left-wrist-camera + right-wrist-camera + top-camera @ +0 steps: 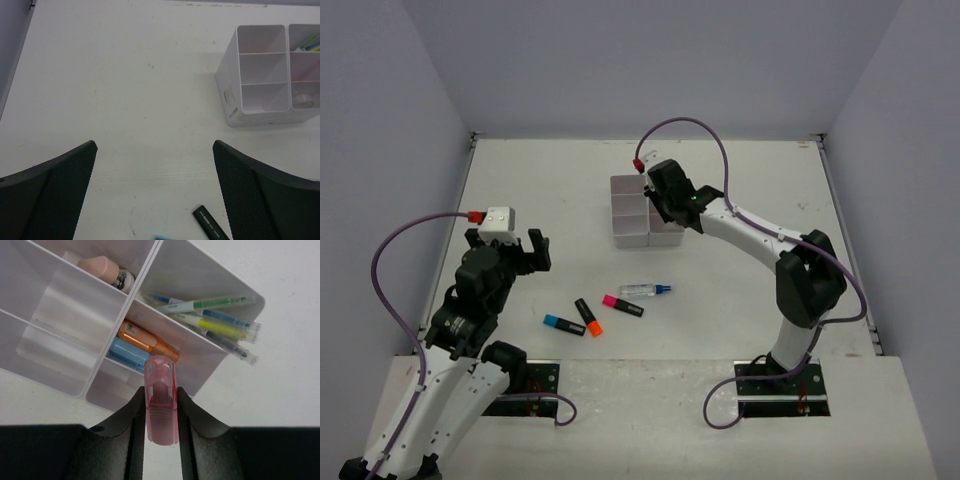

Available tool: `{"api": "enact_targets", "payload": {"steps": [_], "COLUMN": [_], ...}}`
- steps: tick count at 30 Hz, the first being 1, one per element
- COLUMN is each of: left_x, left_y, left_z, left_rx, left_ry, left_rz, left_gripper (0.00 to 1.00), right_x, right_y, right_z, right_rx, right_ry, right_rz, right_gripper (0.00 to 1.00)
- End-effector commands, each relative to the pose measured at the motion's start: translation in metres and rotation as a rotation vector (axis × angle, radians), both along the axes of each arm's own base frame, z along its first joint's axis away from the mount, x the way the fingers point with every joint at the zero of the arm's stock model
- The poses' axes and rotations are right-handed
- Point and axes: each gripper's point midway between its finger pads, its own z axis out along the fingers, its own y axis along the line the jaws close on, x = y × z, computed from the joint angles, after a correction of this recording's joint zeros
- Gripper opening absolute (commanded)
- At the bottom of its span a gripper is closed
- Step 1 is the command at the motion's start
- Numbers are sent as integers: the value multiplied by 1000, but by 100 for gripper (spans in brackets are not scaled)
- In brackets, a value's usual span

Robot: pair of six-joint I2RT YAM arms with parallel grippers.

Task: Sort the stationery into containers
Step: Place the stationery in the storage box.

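The white six-compartment tray point(628, 212) stands at mid table. My right gripper point(665, 200) hovers over it, shut on a translucent pink capped pen point(161, 410) that points down at the tray's wall point(85, 305). In the tray lie an orange item point(147, 340), a blue item point(127, 354), several thin pens point(215, 320) and a pink eraser point(97, 264). On the table lie a blue-ended highlighter point(563, 324), an orange-ended one point(588, 317), a pink-ended one point(622, 306) and a blue-capped glue pen point(646, 290). My left gripper point(510, 250) is open and empty, left of them.
In the left wrist view the tray point(235, 100) is at upper right, with a clear tape ring point(302, 101) in one near compartment. A black highlighter barrel point(210, 224) lies by my right finger. Grey walls enclose the table on three sides.
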Motion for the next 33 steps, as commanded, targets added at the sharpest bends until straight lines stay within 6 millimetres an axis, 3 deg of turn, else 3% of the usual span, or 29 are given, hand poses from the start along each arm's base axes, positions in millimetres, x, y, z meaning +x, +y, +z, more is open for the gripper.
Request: {"api": "enact_targets", "payload": {"steps": [1,15,33], "left_x": [3,5,8], "left_y": [-3,1,-1], "left_z": [10,6,2], "left_rx": [-37,-31,-28], "left_ry": [-45,-28,-13], "left_rz": [-4,31,27], "left_gripper": [100,100,100], "right_x": [16,0,1], "right_y": [3,12,9], "right_z": [36,41,36], "right_rx": [46,152,160], "right_ry": [-84,-41,-19], "right_rz": [-10,16,18], "right_gripper": [0,0,0]}}
